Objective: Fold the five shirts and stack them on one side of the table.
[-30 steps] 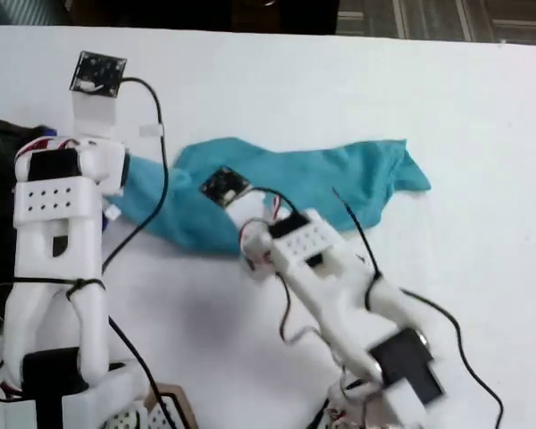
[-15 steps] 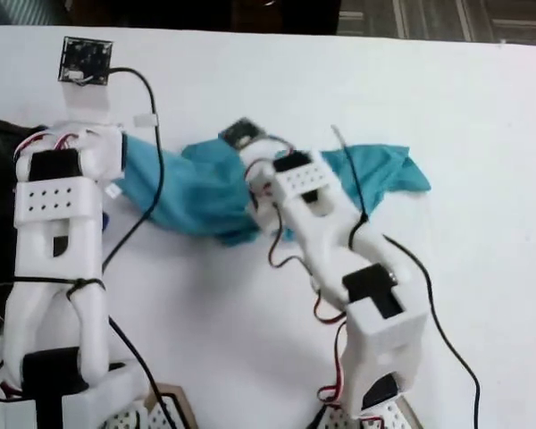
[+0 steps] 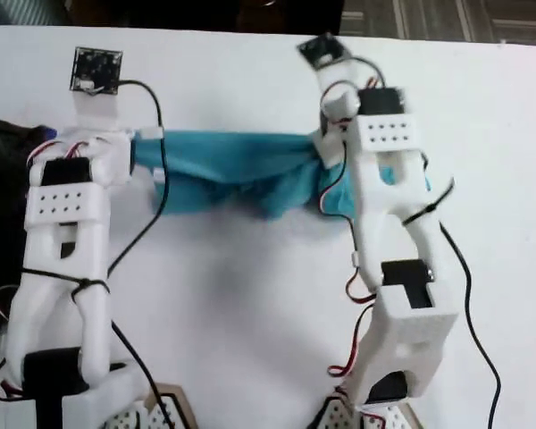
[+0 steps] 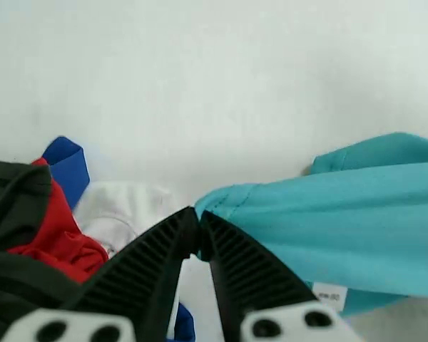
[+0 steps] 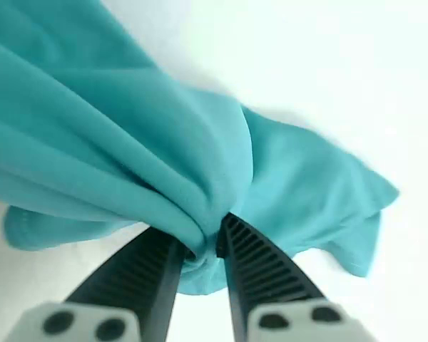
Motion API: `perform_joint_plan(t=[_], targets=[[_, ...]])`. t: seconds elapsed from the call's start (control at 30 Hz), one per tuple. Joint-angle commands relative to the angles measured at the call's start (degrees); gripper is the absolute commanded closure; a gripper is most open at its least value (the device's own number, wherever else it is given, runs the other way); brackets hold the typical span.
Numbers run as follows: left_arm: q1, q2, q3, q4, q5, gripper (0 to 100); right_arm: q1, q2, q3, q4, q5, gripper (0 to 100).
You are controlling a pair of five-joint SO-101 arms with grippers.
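Stretched across the upper middle of the high view, between the two arms: teal shirt (image 3: pixel 232 165), pulled straight along its top edge, sagging in loose folds below, with a soft shadow on the white table (image 3: pixel 250 304) beneath.

Clamped at its left end by the left gripper (image 4: pixel 197 214), jaws closed on a hemmed corner of the fabric, ribbed pads meeting at the tips. Clamped at its right end by the right gripper (image 5: pixel 205 242), jaws pinched on a thick bunch of gathered cloth, more cloth spilling past them toward the right of the right wrist view.

Sewn to the shirt near the bottom edge of the left wrist view, right of centre: small white label (image 4: pixel 330 293), print too small to read.

Heaped at the left edge of the high view, beside the left arm (image 3: pixel 62 232): pile of other garments (image 3: pixel 0 179), there just a dark mass, cut off by the frame and partly hidden behind the arm.

In the lower left of the left wrist view:
- black garment (image 4: pixel 14 206) lying over red cloth (image 4: pixel 57 246)
- blue cloth (image 4: pixel 65 160) poking out just behind
- white garment (image 4: pixel 121 210) beside the gripper's tip

Impossible to tell how many separate shirts in that heap, or whether any folded.

Right end of the teal shirt in the high view mostly hidden behind the right arm (image 3: pixel 389 170), only slivers visible at either side
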Motion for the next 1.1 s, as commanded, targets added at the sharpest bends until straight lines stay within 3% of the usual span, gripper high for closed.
perform_joint_plan(t=[0.0,0.27,0.5,0.8,0.93,1.07], targets=[[0.35,-2.29,-0.48,-5.63,0.53,97,1.1,0.22,-10.11,3.47,3.34,97.8],[0.0,4.4,0.57,-11.96,0.7,97,0.75,13.32,-11.69,-9.36,3.69,94.0],[0.09,11.08,-4.53,-12.48,0.79,97,1.8,20.53,-17.41,-10.33,3.6,57.9],[0.26,11.6,-5.67,-10.99,0.62,97,1.01,20.53,-38.59,12.79,0.79,58.7],[0.0,11.52,-5.67,-10.99,0.62,97,1.01,20.53,-46.86,17.8,0.44,58.7],[0.0,11.43,-5.67,-10.99,0.53,97,0.4,20.0,-44.84,18.07,0.44,62.2]])
